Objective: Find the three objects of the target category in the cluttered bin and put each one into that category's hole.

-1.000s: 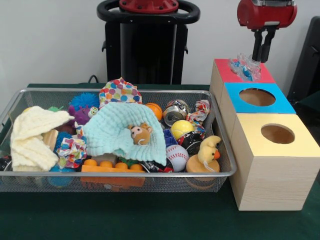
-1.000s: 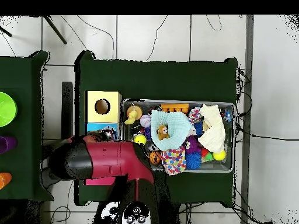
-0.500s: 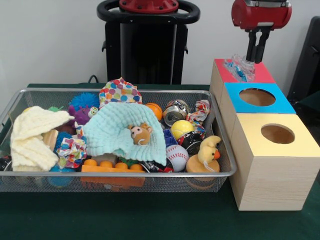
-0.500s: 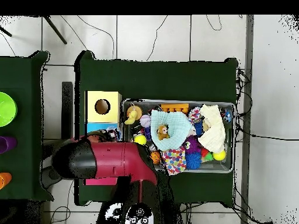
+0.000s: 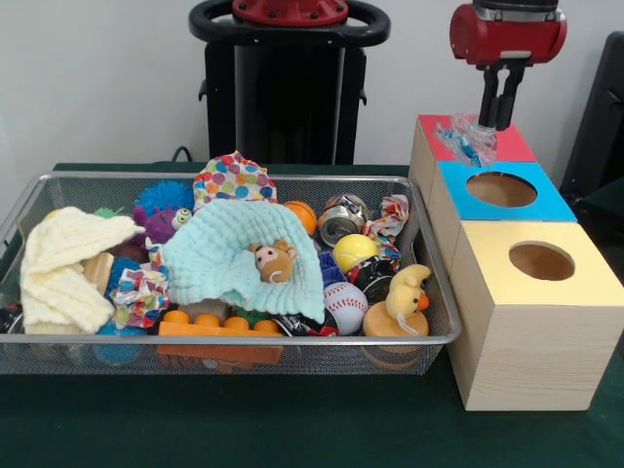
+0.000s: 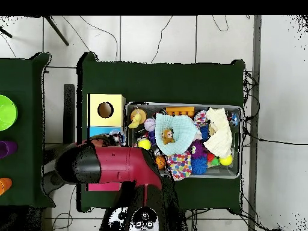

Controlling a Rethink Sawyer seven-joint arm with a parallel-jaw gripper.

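Above the red box (image 5: 473, 146), the gripper (image 5: 495, 124) hangs with fingers nearly together, a crumpled plastic wrapper (image 5: 471, 135) held between them.

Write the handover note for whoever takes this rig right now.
Gripper: raised above the red-topped wooden box, fingers close together, gripping a wrapper.
Crumpled clear-and-blue plastic wrapper hangs from the fingers, not visibly down a hole.
Blue-topped box and yellow-topped box: holes empty-looking.
Wire mesh bin is full of clutter, including two crushed cans.
Left: seat the wrapper, then search on.
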